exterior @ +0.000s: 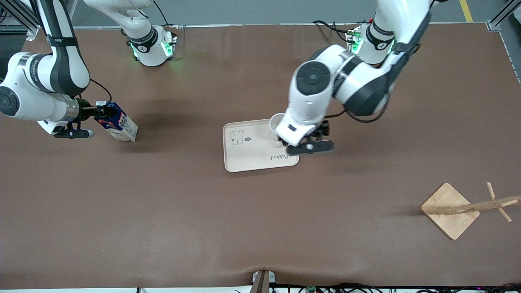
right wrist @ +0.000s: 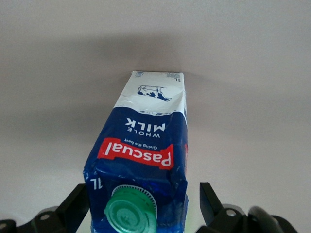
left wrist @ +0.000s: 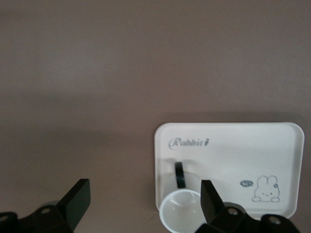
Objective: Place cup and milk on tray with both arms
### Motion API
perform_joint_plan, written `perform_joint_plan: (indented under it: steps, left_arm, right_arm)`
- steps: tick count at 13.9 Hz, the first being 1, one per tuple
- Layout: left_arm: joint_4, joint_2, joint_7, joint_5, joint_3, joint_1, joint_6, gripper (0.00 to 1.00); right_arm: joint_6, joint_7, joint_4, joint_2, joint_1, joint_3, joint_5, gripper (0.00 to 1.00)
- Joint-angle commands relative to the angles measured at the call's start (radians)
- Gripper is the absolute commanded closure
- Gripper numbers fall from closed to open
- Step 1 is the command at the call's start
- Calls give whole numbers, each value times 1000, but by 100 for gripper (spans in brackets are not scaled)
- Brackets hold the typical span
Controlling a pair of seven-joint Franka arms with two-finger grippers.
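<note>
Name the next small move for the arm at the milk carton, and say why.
Probably close the right pincer on the milk carton: its fingers stand open on either side of the carton's top by the green cap, and the carton stands on the table, off the tray. The cup already sits on the tray, with the left pincer open.

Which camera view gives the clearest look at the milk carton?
The right wrist view: the milk fills it, cap and label readable. The front view shows it small beside the right gripper; the left wrist view misses it.

Even overhead light, soft shadows.
</note>
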Motion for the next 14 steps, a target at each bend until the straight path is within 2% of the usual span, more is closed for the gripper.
perform_joint_plan:
  steps: [1, 4, 5, 7, 8, 9, 10, 12, 13, 14]
  left_arm:
    - [-26, -88, 66, -9, 0, 88, -18, 0]
    - [-24, -160, 176, -9, 0, 179, -39, 0]
    - [-24, -182, 214, -9, 2, 196, -62, 0]
    - [-24, -228, 248, -9, -1, 249, -94, 0]
    - [-24, -248, 256, -9, 0, 262, -110, 0]
    - [-24, -257, 281, -9, -3, 276, -130, 0]
    - [-21, -262, 314, -15, -3, 300, -151, 0]
    - [-23, -335, 408, -23, 11, 303, -157, 0]
    - [-27, -352, 437, -29, 44, 299, -165, 0]
    - [-34, -384, 487, -35, 112, 259, -186, 0]
  right_arm:
    - [22, 15, -50, -48, -9, 8, -11, 0]
    - [22, 17, -53, -45, -3, 8, -10, 11]
    - [22, 17, -53, -42, -4, 8, -8, 23]
    - [19, 17, -50, -42, -4, 8, -8, 77]
    - [16, 17, -47, -42, -3, 8, -8, 96]
    - [10, 15, -40, -42, -3, 8, -8, 100]
    - [-10, 15, -31, -46, -3, 9, -7, 100]
    - [-123, 17, 71, -39, -3, 8, -5, 100]
    - [-168, 18, 129, -31, -3, 8, -5, 100]
    - [-195, 18, 168, -17, -6, 8, -2, 100]
